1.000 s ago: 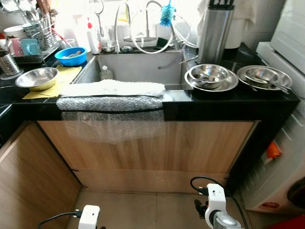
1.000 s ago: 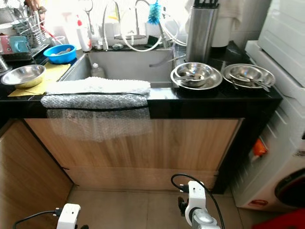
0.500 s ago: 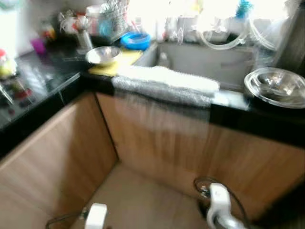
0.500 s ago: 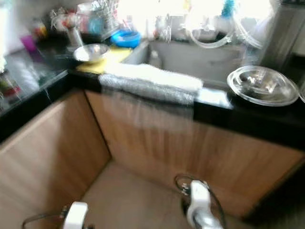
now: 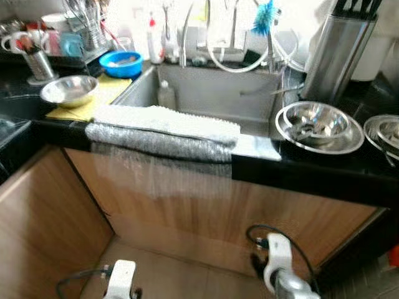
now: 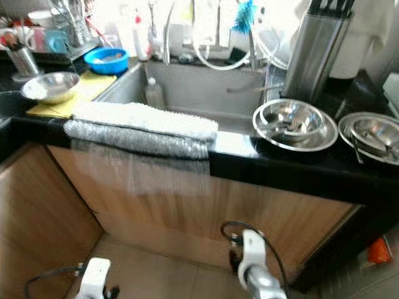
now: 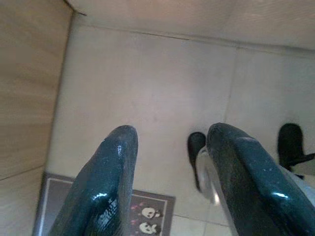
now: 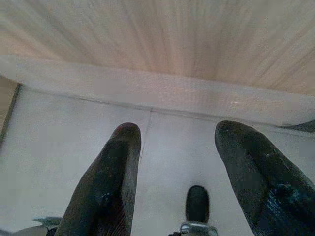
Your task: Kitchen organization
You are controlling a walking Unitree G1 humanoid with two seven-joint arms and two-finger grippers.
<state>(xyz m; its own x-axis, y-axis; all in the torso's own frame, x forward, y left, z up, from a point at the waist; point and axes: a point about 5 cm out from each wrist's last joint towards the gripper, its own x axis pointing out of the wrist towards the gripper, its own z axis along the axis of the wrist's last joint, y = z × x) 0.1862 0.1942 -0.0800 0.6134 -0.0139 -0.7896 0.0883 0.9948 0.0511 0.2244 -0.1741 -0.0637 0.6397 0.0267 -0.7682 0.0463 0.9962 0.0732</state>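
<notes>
While both arms hang idle low by the floor, the sink sits at 12 o'clock in a black counter. White towel and bubble wrap drape over the sink's front edge. Steel bowl at 2 o'clock on the counter, a second bowl just right of it, knife block behind. Small bowl on a yellow cloth at 10 o'clock, blue bowl beyond. Left gripper fingers spread, holding nothing, over floor tile. Right gripper also spread and empty, facing the wood cabinet.
</notes>
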